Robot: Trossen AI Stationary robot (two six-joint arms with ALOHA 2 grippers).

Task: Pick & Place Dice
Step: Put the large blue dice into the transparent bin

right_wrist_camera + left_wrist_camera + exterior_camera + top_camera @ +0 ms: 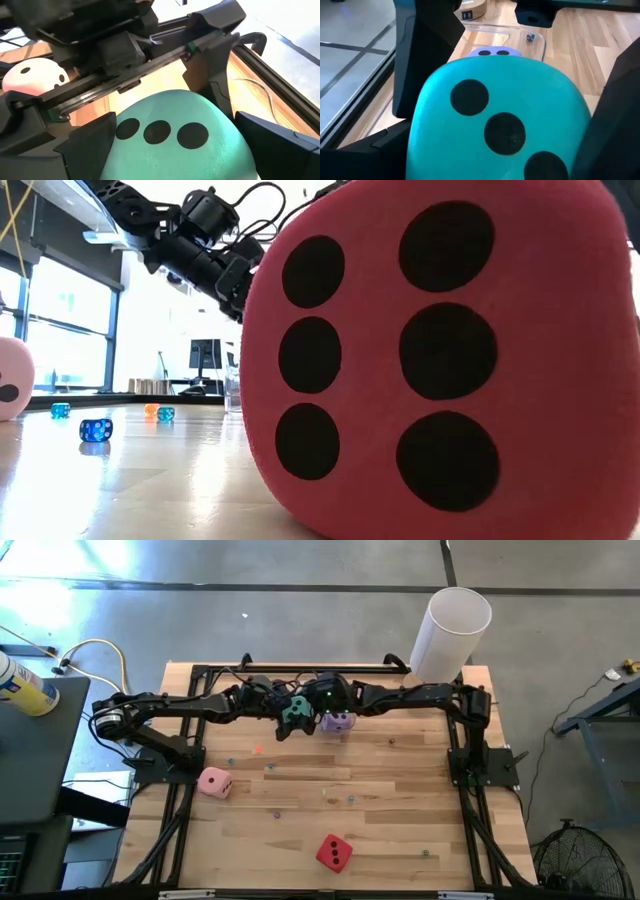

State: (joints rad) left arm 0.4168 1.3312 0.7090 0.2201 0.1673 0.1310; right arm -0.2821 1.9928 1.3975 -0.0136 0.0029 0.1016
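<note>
red die (440, 350) fills the low view; both claws (296, 718) wide around the teal die (296, 712).

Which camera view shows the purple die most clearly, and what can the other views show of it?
The high view is best: the purple die lies partly hidden on the table, its pips visible, beside the teal die. The left wrist view shows only a purple sliver behind the teal die. The low and right wrist views do not show it.
</note>
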